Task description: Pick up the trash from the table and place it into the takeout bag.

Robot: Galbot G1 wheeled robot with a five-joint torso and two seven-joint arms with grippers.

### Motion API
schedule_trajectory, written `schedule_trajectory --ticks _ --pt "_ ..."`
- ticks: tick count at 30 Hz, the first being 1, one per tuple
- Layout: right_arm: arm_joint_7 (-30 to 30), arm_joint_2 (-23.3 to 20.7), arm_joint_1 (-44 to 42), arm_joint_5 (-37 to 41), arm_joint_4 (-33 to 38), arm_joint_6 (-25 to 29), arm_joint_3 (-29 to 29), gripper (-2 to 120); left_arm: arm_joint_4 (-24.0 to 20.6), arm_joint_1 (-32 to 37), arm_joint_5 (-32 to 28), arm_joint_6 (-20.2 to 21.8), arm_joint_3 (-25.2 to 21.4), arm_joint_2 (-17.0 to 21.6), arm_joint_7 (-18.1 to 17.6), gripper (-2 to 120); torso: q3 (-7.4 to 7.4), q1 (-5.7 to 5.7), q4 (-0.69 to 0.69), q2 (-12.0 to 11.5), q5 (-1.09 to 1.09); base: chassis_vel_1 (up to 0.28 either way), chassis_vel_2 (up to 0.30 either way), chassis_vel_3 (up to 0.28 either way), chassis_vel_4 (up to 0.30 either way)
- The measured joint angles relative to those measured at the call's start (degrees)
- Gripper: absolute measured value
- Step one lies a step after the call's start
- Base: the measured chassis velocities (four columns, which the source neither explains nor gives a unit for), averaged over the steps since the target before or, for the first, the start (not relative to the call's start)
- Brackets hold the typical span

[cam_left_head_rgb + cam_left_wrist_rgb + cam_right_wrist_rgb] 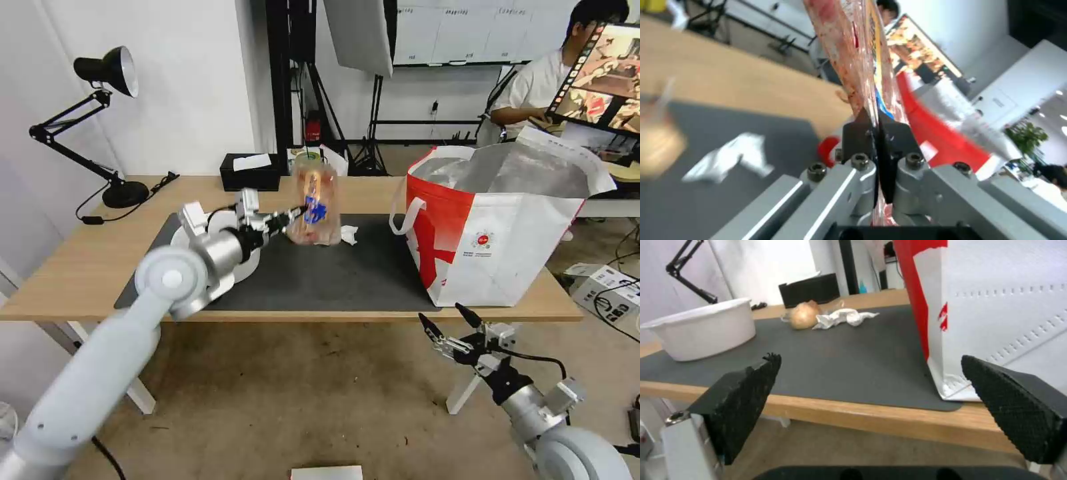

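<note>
Head view, clamshell box (313, 200) clamped in left jaws

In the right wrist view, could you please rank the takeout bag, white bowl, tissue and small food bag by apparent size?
1. Takeout bag, though nearest the camera.
2. Bowl.
3. Tissue.
4. Food bag, looking close to the tissue, so that order is unsure.

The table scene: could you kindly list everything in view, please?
clamshell box: one, clear, lifted above mat.
bowl: one, white, mat's left.
tissue: one, white, mid-mat.
food bag: one, beige, beside tissue.
takeout bag: one, red-and-white, table's right end.
mat: one, dark grey, on table.
tissue box: one, black, table's back.
lamp: one, black, table's left.
left gripper: shut on clamshell box.
right gripper: open, in front of table's front edge.
</note>
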Motion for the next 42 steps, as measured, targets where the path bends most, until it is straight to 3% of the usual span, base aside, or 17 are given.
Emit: schedule_trajectory --ticks 5,9,16,31,37,42 --pt "-0.1 1.2 -0.8 -0.7 0.1 0.2 0.4 100 4.8 -10.2 -1.4 -0.2 5.5 -3.2 -0.1 0 0.0 0.01 -0.02 0.0 0.01 0.0 0.0 0.0 0.0" --pt "-0.1 1.8 -1.1 -1.0 0.1 0.3 0.6 100 7.4 -14.3 -1.6 -0.3 8.6 -5.7 -0.1 0 0.0 0.01 -0.01 0.0 0.03 0.0 0.0 0.0 0.0" --pt "-0.1 3.4 -1.7 -2.0 0.1 0.3 0.8 100 16.2 -22.5 0.0 -1.6 15.9 -15.3 0.1 0 0.0 0.01 -0.02 0.0 0.03 0.0 0.0 0.0 0.0" --pt "-0.7 4.8 -3.4 -3.4 0.2 0.8 0.6 100 32.3 -30.5 8.3 -4.4 19.9 -30.8 0.3 0 -0.01 0.01 -0.02 0.0 0.03 0.0 0.0 0.0 0.0" --pt "-0.7 4.5 -3.4 -3.4 0.3 0.9 0.7 100 35.0 -30.8 15.0 -7.0 22.9 -33.0 0.7 0 0.0 0.01 -0.02 0.0 0.03 0.0 0.0 0.0 0.0" --pt "-0.7 4.4 -3.3 -3.4 0.4 0.9 0.7 100 35.1 -30.5 23.1 -9.8 28.0 -32.4 3.9 0 -0.01 0.0 -0.01 0.0 0.02 0.0 0.0 0.0 0.0"
